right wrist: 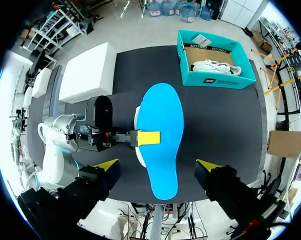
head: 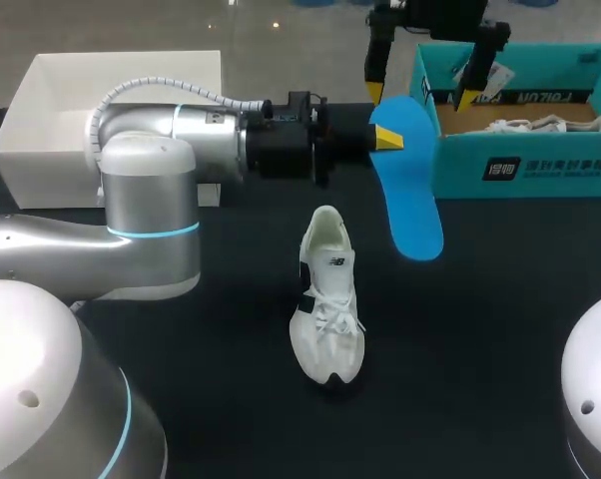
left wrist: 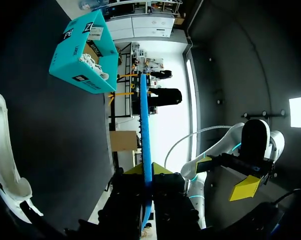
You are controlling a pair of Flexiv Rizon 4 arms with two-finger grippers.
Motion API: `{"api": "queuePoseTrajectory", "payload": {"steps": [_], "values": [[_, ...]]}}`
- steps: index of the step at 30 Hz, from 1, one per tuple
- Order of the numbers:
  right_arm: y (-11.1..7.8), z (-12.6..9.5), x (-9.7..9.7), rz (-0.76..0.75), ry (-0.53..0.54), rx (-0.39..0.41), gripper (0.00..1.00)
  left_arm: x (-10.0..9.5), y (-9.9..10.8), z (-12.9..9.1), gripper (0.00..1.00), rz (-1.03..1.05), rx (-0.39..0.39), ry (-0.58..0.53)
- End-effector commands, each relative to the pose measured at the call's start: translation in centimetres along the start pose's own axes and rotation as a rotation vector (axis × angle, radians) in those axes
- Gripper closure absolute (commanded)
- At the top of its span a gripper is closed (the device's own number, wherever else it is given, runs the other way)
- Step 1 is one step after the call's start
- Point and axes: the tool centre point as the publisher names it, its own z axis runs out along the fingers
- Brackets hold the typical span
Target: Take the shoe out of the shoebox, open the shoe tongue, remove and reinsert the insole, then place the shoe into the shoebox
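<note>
- The blue insole (head: 412, 190) is held off the black table (head: 480, 319), its edge clamped by the left gripper (head: 385, 138).
- The white shoe (head: 327, 299) stands sole-down on the table, near the insole.
- The teal shoebox (head: 520, 165) holds a second shoe (head: 540, 125).
- The right gripper (head: 420, 98) hovers above the insole, fingers wide apart.

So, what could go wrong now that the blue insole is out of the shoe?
1. The left gripper pinches the flat blue insole only at one side edge, so it could slip or twist.
2. The white lace-up shoe lies unheld on the black table; pushing the insole in may shove it away.
3. The open right gripper hangs above the insole; coming down, it might knock it loose.
</note>
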Motion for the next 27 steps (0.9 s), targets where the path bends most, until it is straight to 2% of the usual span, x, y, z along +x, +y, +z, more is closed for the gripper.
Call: {"api": "queuePoseTrajectory", "payload": {"steps": [1,12,27], "values": [[-1.03,0.09,0.27,0.016,-0.063,-0.045,0.0,-0.04,-0.03,0.1,1.0,0.0,0.001,0.0],[-1.71,0.14,0.52,0.007,-0.051,-0.059,0.0,-0.04,-0.03,0.1,1.0,0.0,0.001,0.0],[-1.84,0.2,0.65,0.001,-0.041,-0.039,0.0,-0.04,-0.03,0.1,1.0,0.0,0.001,0.0]]}}
